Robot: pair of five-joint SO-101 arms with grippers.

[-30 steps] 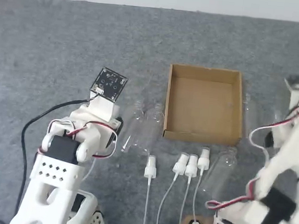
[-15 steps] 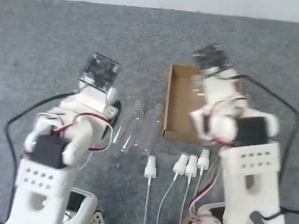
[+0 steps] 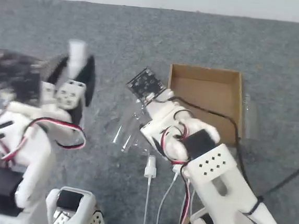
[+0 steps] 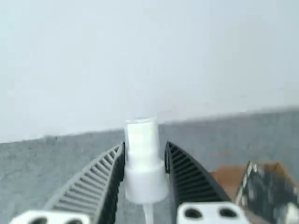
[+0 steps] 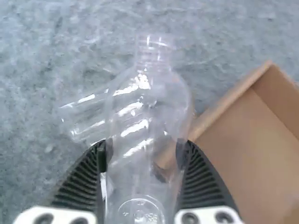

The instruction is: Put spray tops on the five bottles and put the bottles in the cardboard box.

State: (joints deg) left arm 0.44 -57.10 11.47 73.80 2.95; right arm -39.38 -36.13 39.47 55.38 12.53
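Observation:
My left gripper (image 4: 144,149) is shut on a white spray top (image 4: 142,163), held upright high over the left of the table; in the high view the spray top (image 3: 77,51) sticks up from the raised left arm. My right gripper (image 5: 142,147) is shut on a clear bottle (image 5: 145,116) with an open neck, just left of the cardboard box (image 5: 252,140). A second clear bottle (image 5: 84,116) lies on the carpet behind it. In the high view the right arm covers the bottles (image 3: 122,131) beside the box (image 3: 206,71).
A loose spray top (image 3: 150,167) with its long tube lies in front of the right arm, another tube (image 3: 166,195) beside it. One more clear bottle (image 3: 250,114) lies right of the box. Grey carpet stretches open at the back.
The right arm swung from the far right across the box to the bottles left of it. The left arm rose straight up with the spray top.

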